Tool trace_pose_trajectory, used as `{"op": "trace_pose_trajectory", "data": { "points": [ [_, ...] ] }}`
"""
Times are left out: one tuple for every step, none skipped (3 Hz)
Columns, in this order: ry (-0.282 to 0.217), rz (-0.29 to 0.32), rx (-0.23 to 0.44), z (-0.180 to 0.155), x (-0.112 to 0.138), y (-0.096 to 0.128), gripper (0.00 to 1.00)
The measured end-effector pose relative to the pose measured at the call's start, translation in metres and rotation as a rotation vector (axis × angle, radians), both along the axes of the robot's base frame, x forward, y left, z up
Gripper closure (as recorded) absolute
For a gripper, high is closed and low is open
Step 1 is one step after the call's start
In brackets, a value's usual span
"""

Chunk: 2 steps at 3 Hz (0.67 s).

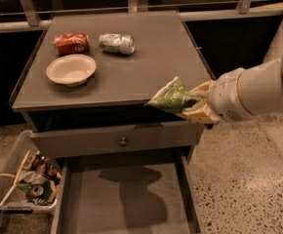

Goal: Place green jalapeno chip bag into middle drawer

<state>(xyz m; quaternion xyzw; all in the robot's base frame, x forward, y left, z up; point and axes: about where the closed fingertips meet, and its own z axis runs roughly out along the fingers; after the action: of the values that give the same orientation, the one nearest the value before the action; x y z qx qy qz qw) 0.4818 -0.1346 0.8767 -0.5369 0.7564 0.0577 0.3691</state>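
Up by table edge point(92, 103), green jalapeno chip bag point(169, 97) in claw point(194, 106)

a robot arm point(258, 89) enters from the right edge of the frame. its shell is smooth white plastic, built of thick rounded cylinders with a darker seam between segments. the wrist section carries a small patch of tiny dark dots. at the arm's tip, right of centre, the gripper point(194, 104) has stubby pale tan fingers point(199, 116).

At right, jaws hold the green jalapeno chip bag point(170, 97) above the middle drawer point(97, 208).
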Motion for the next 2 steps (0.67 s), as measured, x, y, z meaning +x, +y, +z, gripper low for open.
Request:
{"op": "trace_pose_trajectory", "data": {
  "points": [
    [0.042,0.011,0.041,-0.037,-0.024,0.020,1.00],
    [0.082,-0.011,0.051,-0.093,-0.050,0.035,1.00]
  ]
}}
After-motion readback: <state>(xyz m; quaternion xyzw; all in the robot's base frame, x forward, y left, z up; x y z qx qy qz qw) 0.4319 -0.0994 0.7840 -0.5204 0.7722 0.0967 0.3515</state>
